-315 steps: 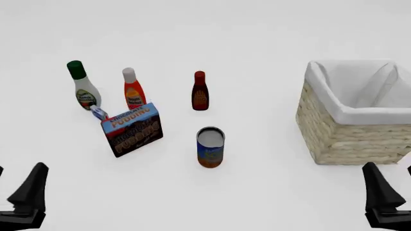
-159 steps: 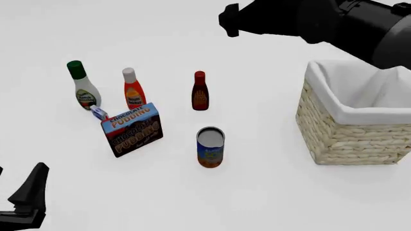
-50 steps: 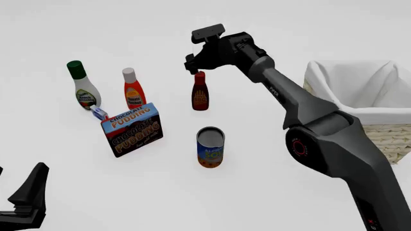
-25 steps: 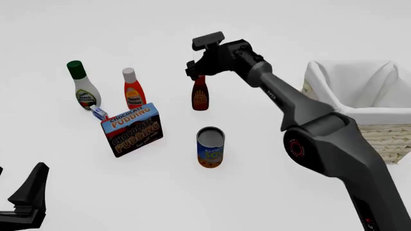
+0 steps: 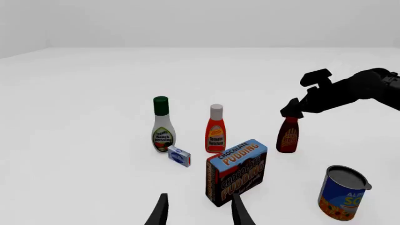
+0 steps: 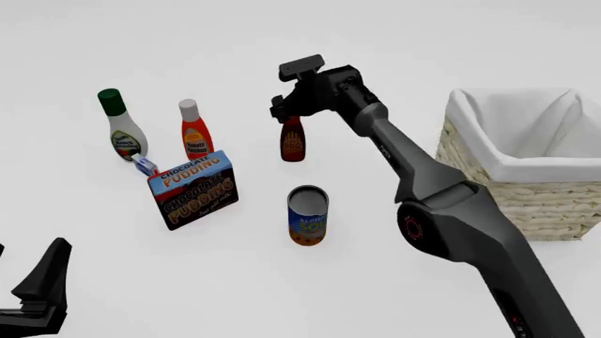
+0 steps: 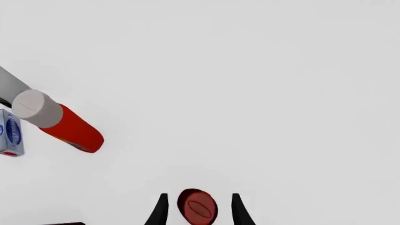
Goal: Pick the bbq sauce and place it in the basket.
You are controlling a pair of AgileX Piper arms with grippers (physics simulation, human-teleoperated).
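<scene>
The bbq sauce [image 6: 293, 143], a small dark reddish-brown bottle, stands upright mid-table. My right gripper [image 6: 286, 113] is down over its top and hides the cap in the front view. In the right wrist view the red cap [image 7: 197, 206] sits between the two fingertips [image 7: 161, 209] with a small gap on each side, so the gripper is open. The left wrist view also shows the bottle [image 5: 289, 136] under the right gripper [image 5: 293, 108]. The pale woven basket [image 6: 511, 201] with white lining stands at the right. My left gripper [image 6: 30, 250] rests open at the near left, holding nothing.
A white bottle with a green cap [image 6: 120, 130] and an orange-red bottle with a white cap [image 6: 195, 134] stand to the left of the sauce. A chocolate pudding box [image 6: 193, 189] and a small blue-white box [image 6: 143, 165] lie in front of them. A can [image 6: 307, 215] stands nearer, in front of the sauce.
My right gripper has come down over the bbq sauce, and its fingers now flank the cap that showed below them a second ago. The bottle and the left arm have not moved.
</scene>
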